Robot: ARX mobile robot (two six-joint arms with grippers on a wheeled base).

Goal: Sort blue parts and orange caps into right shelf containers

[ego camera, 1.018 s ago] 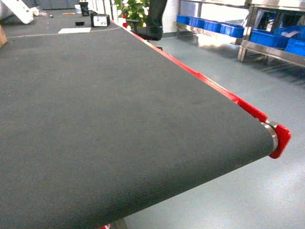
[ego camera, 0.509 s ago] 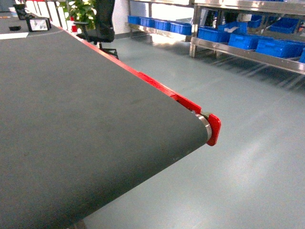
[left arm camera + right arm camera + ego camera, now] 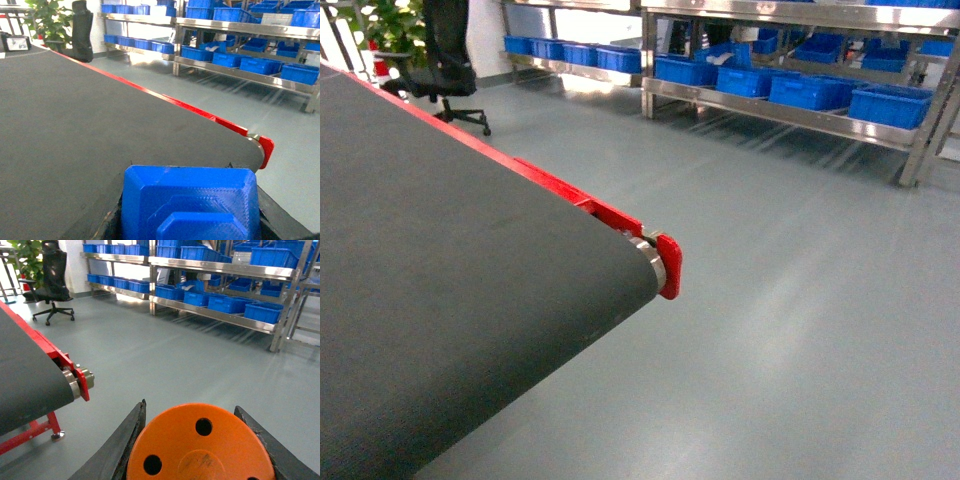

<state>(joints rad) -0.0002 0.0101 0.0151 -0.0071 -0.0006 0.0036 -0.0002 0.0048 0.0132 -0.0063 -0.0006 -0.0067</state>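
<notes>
Shift: since a second ago our head view swung right; conveyor belt (image 3: pixel 450 300) now ends near mid-view.
Left jaws: clamped on ridged blue part (image 3: pixel 190 205).
Right jaws: clamped on round orange cap (image 3: pixel 200 445).
Crates (image 3: pixel 800 90): ribbed, at 1 o'clock.
Room: we see smooth grey floor (image 3: pixel 800 330).

left claw (image 3: pixel 190 220): clamped on blue part (image 3: pixel 190 200); right claw (image 3: pixel 200 450): clamped on orange cap (image 3: pixel 200 445)
</notes>
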